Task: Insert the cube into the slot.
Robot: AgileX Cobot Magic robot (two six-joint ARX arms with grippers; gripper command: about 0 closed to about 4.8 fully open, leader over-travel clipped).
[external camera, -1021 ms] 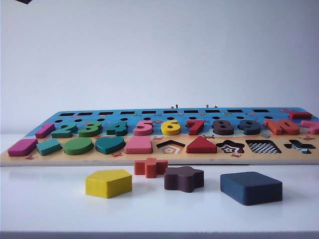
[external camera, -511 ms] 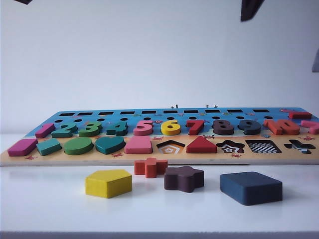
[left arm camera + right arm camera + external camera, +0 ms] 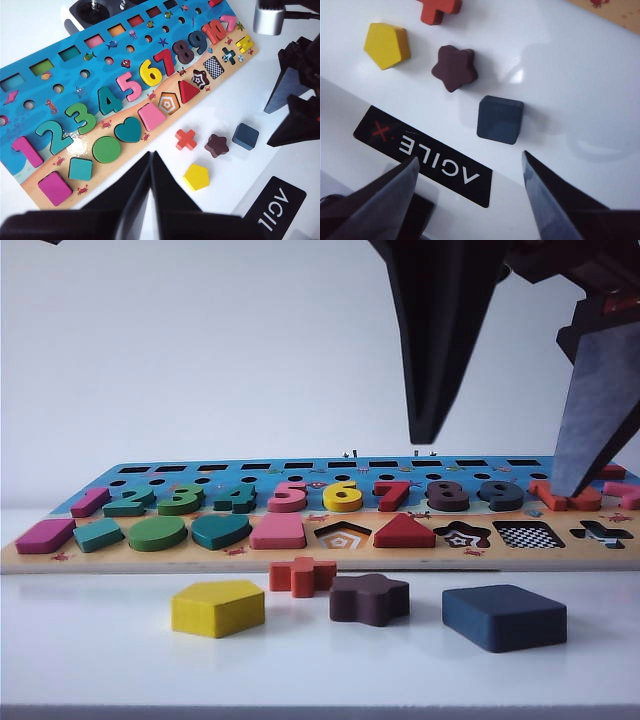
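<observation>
Right hand [image 3: 470,192] spread wide above the cube [image 3: 500,119] (untouched on the counter [image 3: 580,90]); left hand [image 3: 151,162] pressed closed, empty.

The left gripper [image 3: 151,156] hangs above the white worktop [image 3: 240,100], its jaws pressed together to a point, holding nothing. Beyond it lies the puzzle board [image 3: 60,75], with coloured numbers and shapes seated in it. The slot [image 3: 214,67], checkered black and white, sits empty between the star cut-out [image 3: 200,79] and a cross cut-out [image 3: 229,55]. Off the board lie the red cross [image 3: 186,139], the brown star [image 3: 217,145], the yellow pentagon [image 3: 196,177] and the cube [image 3: 245,136]. The right gripper [image 3: 295,107] hovers near the cube, apart from it.
</observation>
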